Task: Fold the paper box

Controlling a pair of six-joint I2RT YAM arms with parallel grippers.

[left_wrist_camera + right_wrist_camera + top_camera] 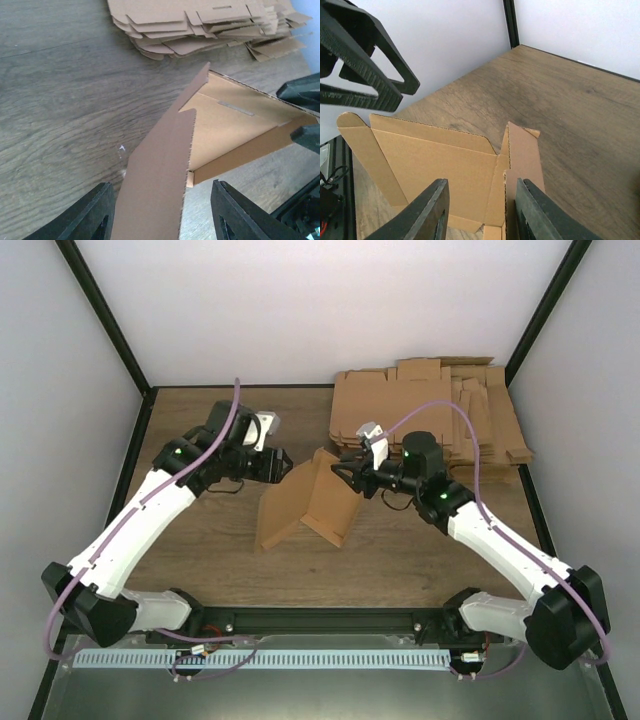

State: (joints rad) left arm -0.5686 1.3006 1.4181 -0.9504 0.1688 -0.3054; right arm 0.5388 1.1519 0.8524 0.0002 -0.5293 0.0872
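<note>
Count: one paper box (308,502), one pile of flat blanks (430,410), two arms, two fingers on each.

The paper box sits mid-table (400,560) between the two grippers. It is partly folded, with panels raised at angles and the inside facing the right arm.

Left gripper (278,466) is at the box's left upper edge. In the left wrist view its fingers (92,217) are spread wide, with a raised panel of the box (160,185) running between them. The near finger is just beside the panel's face and the other stands clear of it. I see no pinch.

Right gripper (342,478) is at the box's right side. In the right wrist view its fingers (427,212) are apart, straddling an upright end flap (522,150). One finger is against or just beside the flap, I cannot tell which. The other is well off it, over the open inside.

The pile of blanks lies at the far right of the table, beyond the right arm and apart from the box. The left gripper's black fingers (365,65) show past the box's far wall.
</note>
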